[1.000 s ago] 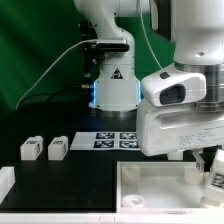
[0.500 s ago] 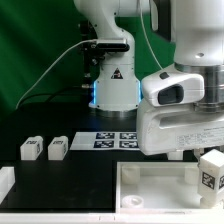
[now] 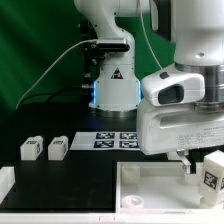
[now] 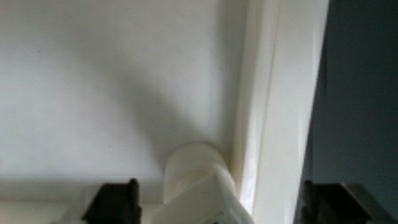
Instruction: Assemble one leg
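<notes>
The leg (image 3: 212,172) sits tilted between the fingers of the tool (image 4: 222,205). The tool is closed partway about it and carries nothing else; pad contact itself is hidden. The leg is judged light, rigid, smooth plastic that is liable to slip, so grip its flat opposite sides, clear of the tag. The tray part (image 3: 150,185) lies directly beneath the tool. Two spare legs (image 3: 30,149) rest on the surface (image 3: 70,185), well apart from the tool.

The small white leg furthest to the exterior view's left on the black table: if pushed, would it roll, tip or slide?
That leg looks blocky with flat faces, so it would probably slide, not roll. It sits low and squat, so tipping seems unlikely. It appears to be small and made of rigid plastic, so it is likely stiff and light.
</notes>
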You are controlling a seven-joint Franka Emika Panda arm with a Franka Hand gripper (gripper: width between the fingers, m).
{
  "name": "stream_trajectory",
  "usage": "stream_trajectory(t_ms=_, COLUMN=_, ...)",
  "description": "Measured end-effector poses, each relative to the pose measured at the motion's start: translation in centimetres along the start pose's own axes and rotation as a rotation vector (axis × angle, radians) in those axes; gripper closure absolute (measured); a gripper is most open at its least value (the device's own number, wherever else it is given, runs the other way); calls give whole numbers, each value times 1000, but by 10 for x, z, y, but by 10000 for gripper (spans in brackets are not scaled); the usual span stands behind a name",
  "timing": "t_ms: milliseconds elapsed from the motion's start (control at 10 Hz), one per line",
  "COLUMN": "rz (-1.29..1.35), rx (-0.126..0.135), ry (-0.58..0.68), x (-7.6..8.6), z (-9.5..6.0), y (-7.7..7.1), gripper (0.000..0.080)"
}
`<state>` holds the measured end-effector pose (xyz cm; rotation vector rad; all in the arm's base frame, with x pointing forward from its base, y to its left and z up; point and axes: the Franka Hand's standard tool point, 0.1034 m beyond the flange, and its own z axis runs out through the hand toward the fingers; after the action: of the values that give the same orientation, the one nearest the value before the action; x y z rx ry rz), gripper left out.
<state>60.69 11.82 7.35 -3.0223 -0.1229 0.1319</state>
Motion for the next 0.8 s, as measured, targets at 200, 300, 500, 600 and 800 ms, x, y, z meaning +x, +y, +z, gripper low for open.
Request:
stream_trajectory(t_ms=200, rz=-27, rx=-1, ry=20, x=5, z=-9, y=-2, gripper=230)
stream_trajectory(t_ms=300, rz=-70, rx=-4, ry=37, x=9, z=-12, y=-4, gripper=166)
stream_trajectory(t_ms=500, rz=-127, rx=-16, ry=61, x=14, z=-13, y=-12, gripper=154)
stream_trajectory(t_ms=600, rz=-129, rx=-15, ry=65, x=17, z=-14, y=-14, gripper=151)
stream_trajectory(t_ms=800, rz=-119, rx=-16, ry=76, x=23, z=-18, y=-7, gripper=151)
